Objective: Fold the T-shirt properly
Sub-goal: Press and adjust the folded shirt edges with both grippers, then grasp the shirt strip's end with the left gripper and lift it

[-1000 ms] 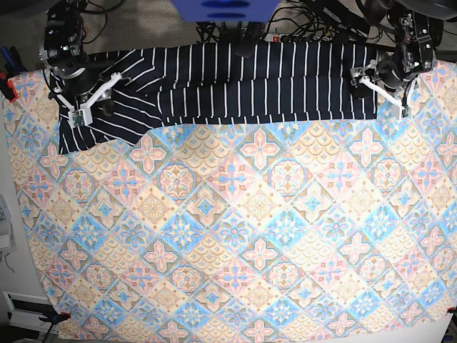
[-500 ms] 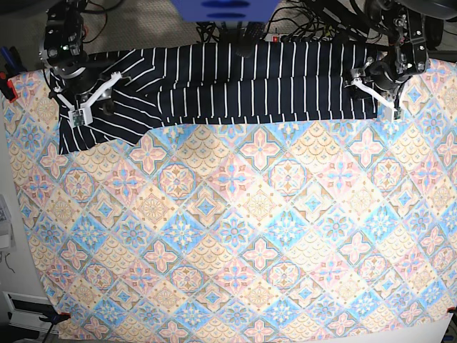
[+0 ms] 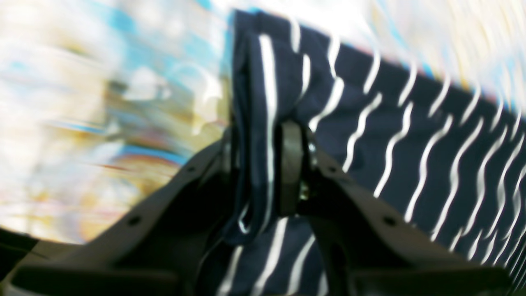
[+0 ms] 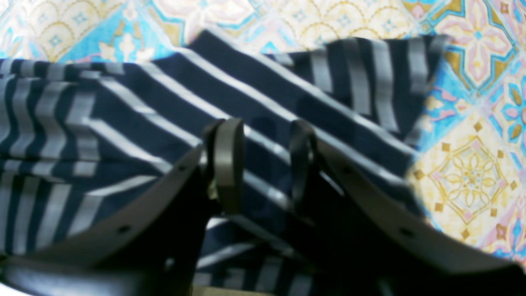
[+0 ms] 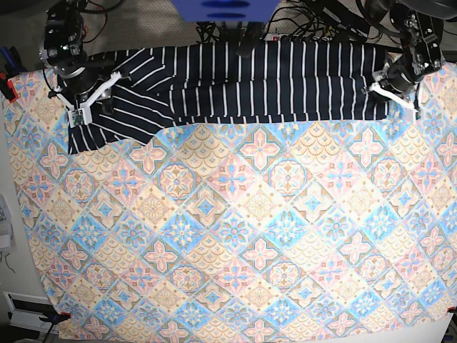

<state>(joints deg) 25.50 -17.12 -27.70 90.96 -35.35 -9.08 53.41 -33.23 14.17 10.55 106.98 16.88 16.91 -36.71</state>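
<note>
Presently, item one: left gripper (image 3: pixel 263 164), at the T-shirt's far hem corner on the base view's right. Jaws drawn nearly together on a bunched fold of the T-shirt (image 3: pixel 411 135); the fabric stands pinched between the pads, so the grip reads as made. The wrist view is heavily smeared, and how many layers are caught cannot be told.

Item two: right gripper (image 4: pixel 263 164), over the sleeve end of the T-shirt (image 4: pixel 123 123) on the base view's left. Jaws part-open, straddling striped fabric that lies between and beneath them. Whether the pads actually hold cloth cannot be told from the wrist view.

Item three: T-shirt (image 5: pixel 243 78), dark navy with white pinstripes. Lies stretched as a long band along the far edge of the patterned cloth (image 5: pixel 235 236), one sleeve angling down past the right gripper (image 5: pixel 89 96), the opposite end held by the left gripper (image 5: pixel 391 89).

Item four: patterned cloth, orange-and-blue tiles, spread under the T-shirt and bare across all the near area.

Hazards, judged:
- Uneven hold. If the right gripper has no firm purchase, a lift would raise one end only and skew the fold.
- Partial layers. A pinch on a single layer at the left end would let the underside sag and crease.
- Snagging the patterned cloth with the T-shirt would drag the surface.
</note>
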